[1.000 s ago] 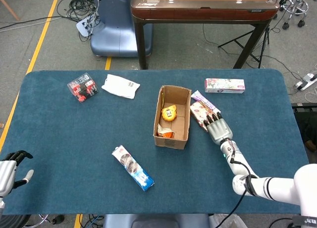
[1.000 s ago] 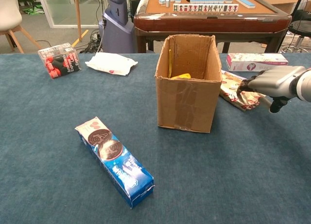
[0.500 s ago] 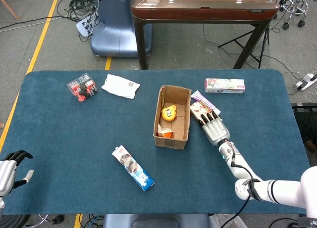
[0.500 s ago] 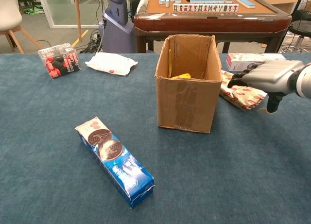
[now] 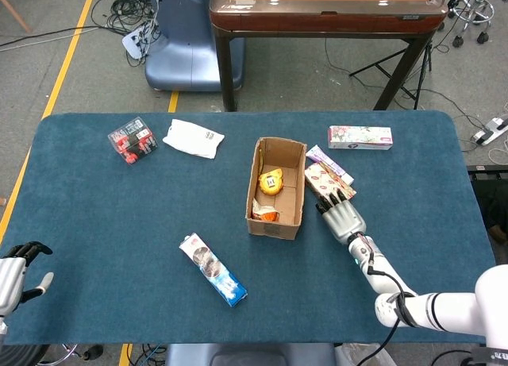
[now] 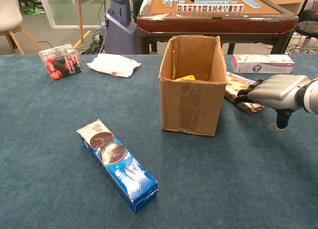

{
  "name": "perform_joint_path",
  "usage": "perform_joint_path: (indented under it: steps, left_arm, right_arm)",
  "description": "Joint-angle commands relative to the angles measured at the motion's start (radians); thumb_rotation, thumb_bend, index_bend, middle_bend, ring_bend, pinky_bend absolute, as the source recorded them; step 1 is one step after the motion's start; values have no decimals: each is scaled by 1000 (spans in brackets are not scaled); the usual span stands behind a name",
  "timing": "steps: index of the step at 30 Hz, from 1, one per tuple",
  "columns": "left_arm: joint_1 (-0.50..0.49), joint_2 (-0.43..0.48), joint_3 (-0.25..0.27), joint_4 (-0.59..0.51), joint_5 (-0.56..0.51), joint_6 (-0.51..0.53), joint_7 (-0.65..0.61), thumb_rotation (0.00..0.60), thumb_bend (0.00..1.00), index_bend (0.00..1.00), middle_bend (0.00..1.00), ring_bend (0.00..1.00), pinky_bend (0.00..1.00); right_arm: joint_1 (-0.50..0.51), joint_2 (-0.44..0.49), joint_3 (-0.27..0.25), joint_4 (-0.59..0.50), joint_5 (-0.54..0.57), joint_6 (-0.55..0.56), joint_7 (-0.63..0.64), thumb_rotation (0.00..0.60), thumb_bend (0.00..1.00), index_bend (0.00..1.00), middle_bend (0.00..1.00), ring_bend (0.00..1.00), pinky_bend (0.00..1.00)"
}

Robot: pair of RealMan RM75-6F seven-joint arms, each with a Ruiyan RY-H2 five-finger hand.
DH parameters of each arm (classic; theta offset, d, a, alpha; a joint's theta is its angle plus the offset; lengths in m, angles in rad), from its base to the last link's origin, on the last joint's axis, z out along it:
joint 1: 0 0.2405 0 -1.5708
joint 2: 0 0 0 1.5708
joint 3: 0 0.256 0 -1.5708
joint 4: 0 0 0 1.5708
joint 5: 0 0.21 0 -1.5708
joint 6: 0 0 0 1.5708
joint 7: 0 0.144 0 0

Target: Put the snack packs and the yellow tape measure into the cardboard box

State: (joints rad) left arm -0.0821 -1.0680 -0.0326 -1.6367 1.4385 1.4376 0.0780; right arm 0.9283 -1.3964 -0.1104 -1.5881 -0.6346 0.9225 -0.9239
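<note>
Right hand (image 5: 343, 216) sits flat at the near end of the patterned snack pack (image 5: 325, 179), fingertips (image 6: 244, 96) on or just over its edge, fingers spread and not closed round anything; whether they actually touch is hard to say from either view. Left hand (image 5: 16, 272) is parked at the table's near left corner, fingers loosely curled, holding nothing.

Yellow tape measure (image 5: 271, 180) is already in the cardboard box (image 5: 277, 221), with an orange pack beside it. Still out: patterned pack just right of the box, pink-and-white box (image 5: 360, 136) behind it, blue cookie pack (image 5: 213, 268) near front, white pouch (image 5: 193, 137) and red-and-black pack (image 5: 132, 138) far left.

Risks: pack lies flat on cloth, so a top-down pinch may only slide it; a shove left would push it into the box wall and could shift or tip the box; thin wrapper may crumple and slip out on the lift.

Versus half a second ago: the right hand has pulled back toward the robot, off the pack's middle to its near end, and dropped lower in the chest view; pack and box look unmoved.
</note>
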Motion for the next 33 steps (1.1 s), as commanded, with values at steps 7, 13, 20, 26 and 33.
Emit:
perform_joint_path:
  steps: [7,13,20,26,33]
  left_arm:
    - [0,-1,1,-1,1,0,6,600,262,394,340,321,623]
    - [-2,-2,1,-1,1,-2,7,600,263,394,340,321,623]
    - [-2,-3,3,-2,2,-3,10,600,262,394,340,321,623]
    - [-4,-3,3,-2,0,-8,11,600,263,394,340,321,623]
    - [-5,-4,4,0,-2,-12,8,600,263,394,340,321,624]
  right_arm:
    - [9,25,-20,-4,100,13,-45,600,376,90,18,0,23]
    - [16,42,-32,-10,173,25,-73,600,377,90,20,0,23]
    - [20,60,-39,1,263,55,-101,600,377,90,20,0,23]
    - [19,63,-32,42,327,69,-115,600,377,90,20,0,23]
    - [9,87,-3,41,330,52,-75,600,377,90,20,0,23]
